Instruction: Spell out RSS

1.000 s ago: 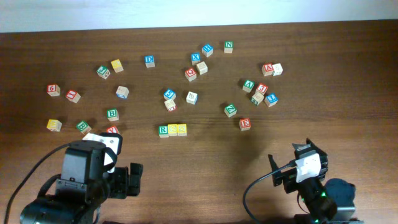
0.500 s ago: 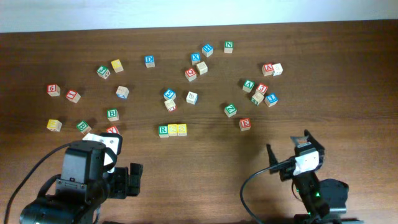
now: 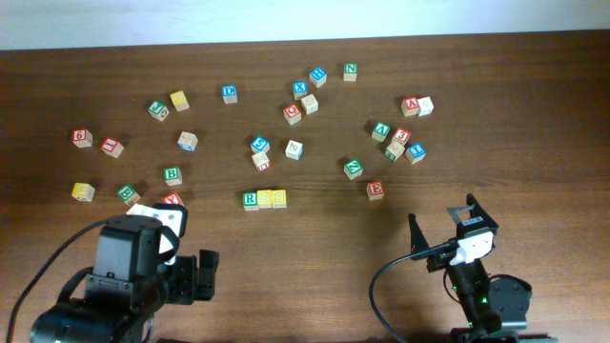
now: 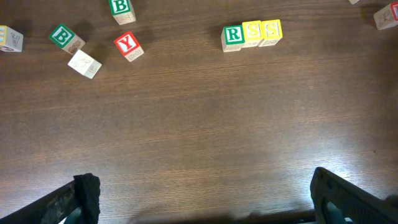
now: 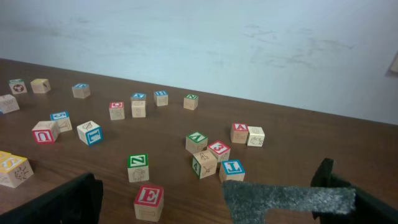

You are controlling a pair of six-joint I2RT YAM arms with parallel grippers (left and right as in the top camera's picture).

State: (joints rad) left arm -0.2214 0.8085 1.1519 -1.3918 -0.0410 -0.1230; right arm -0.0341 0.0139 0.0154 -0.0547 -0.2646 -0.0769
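The green-and-white R cube (image 3: 251, 199) and two yellow S cubes (image 3: 265, 198) (image 3: 279, 198) stand touching in a row, reading R S S, at the middle of the wooden table. In the left wrist view the R cube (image 4: 233, 35) and the yellow cubes (image 4: 252, 31) (image 4: 271, 30) sit at the top. My left gripper (image 4: 202, 202) is wide open and empty, well short of the row. My right gripper (image 3: 441, 229) is open and empty at the front right, also shown in its wrist view (image 5: 205, 196). One yellow cube (image 5: 13, 169) shows at that view's left edge.
Several other lettered cubes lie scattered: a green B cube (image 3: 172, 175), a red Y cube (image 4: 127, 45), a lone yellow cube (image 3: 83, 191), a red E cube (image 3: 376, 190), a green Z cube (image 3: 353, 169). A pale wall (image 5: 199, 43) stands behind the table.
My right arm has moved slightly away from the front edge and tilted, its fingers now spread and pointing up the table. The left arm and the cubes have not moved.
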